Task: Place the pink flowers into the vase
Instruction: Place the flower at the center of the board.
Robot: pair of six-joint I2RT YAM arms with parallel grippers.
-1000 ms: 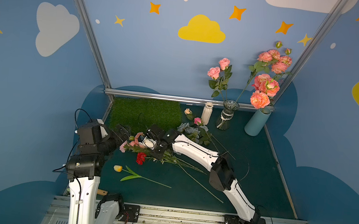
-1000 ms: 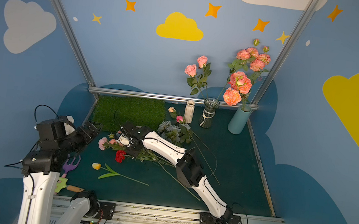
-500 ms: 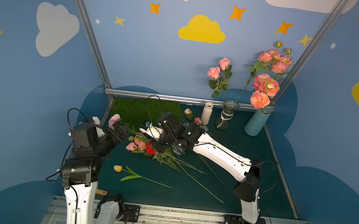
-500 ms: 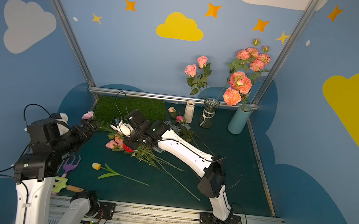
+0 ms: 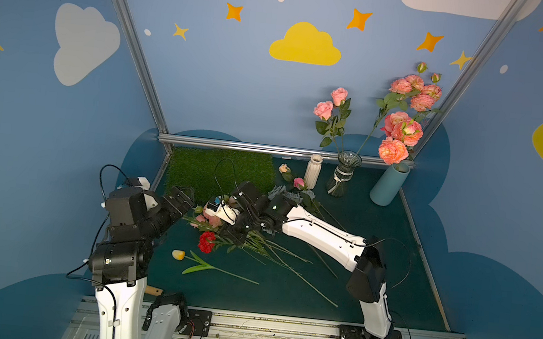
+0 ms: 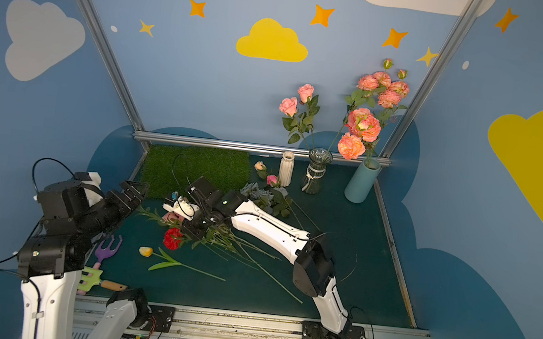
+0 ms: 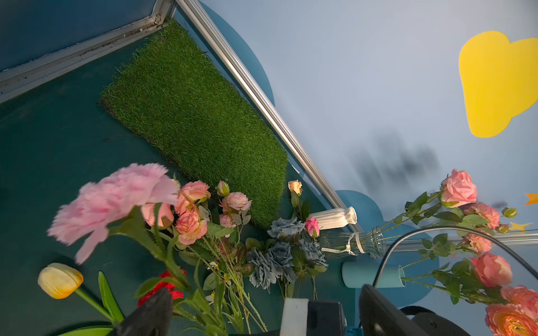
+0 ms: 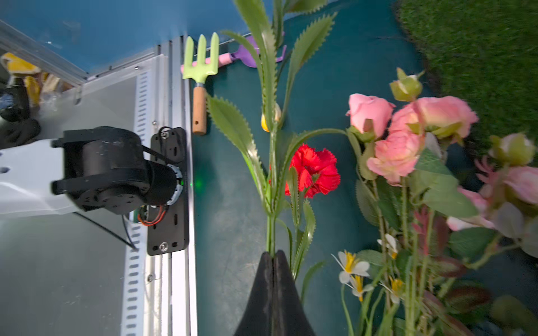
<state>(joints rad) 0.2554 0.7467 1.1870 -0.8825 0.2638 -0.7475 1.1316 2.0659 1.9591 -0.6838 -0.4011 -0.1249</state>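
We judge the pickup underway; the right jaws pinch a serrated-leaved stem (image 8: 272,203), seemingly of the pink carnation (image 7: 113,200), held above the table (image 5: 249,302); the left jaws stand wide open; next, swing the stem end over the glass vase (image 5: 343,174).

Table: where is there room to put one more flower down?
Bare mat lies between the right arm, the blue vase and the side rail, and along the front, between the tulip and the front rail. The grass patch is mostly free too. The middle is crowded with the flower pile; so is the back by the white vase and glass vase.
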